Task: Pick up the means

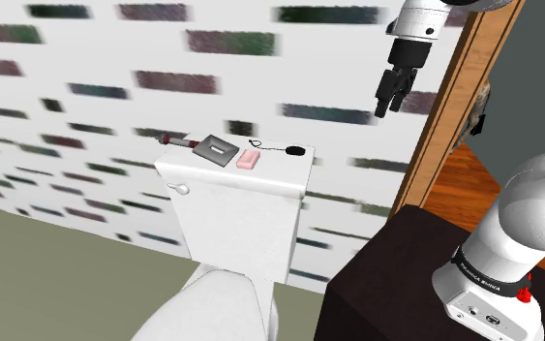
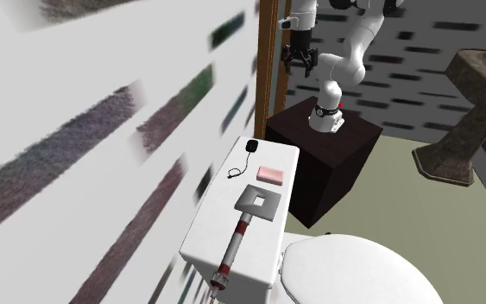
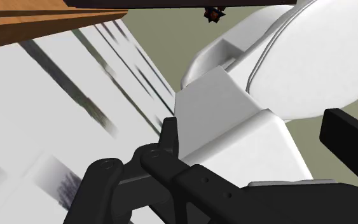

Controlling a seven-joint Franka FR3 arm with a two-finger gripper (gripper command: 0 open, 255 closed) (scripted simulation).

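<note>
shoulder view: four small things lie flat in a row on the toilet tank lid (image 1: 282,178), close to the streaked wall (image 1: 86,87). from 9 o'clock to 3 o'clock they are a banded stick (image 1: 177,141), a grey plate (image 1: 215,149), a pink block (image 1: 250,160) and a black knob (image 1: 295,150) with a thin cord. the task's thing is one of these, though which one "means" names i cannot tell. my guess is the stick, since it looks like a tool. the hand (image 1: 390,104) hangs high at 2 o'clock from the row, beside the wooden door frame (image 1: 464,97), with its fingers released and apart, grasping nothing. i judge it is held up there to stay clear of the frame and the wall before it comes down from above.

second exterior view: this camera looks along the lid from the other end, so the stick (image 2: 236,246) is nearest and the knob (image 2: 252,144) is farthest, at 12 o'clock. it shows the stick's end meeting the plate (image 2: 258,204), which suggests lifting one may nudge the other. the pink block (image 2: 271,174) lies apart from both. it also shows the stand (image 2: 323,151) and a basin (image 2: 482,65) at 2 o'clock.

wrist view: the tank's side wall (image 3: 234,127) and the toilet seat cover (image 3: 317,57) lie beyond the parted fingers, well apart from them.
</note>
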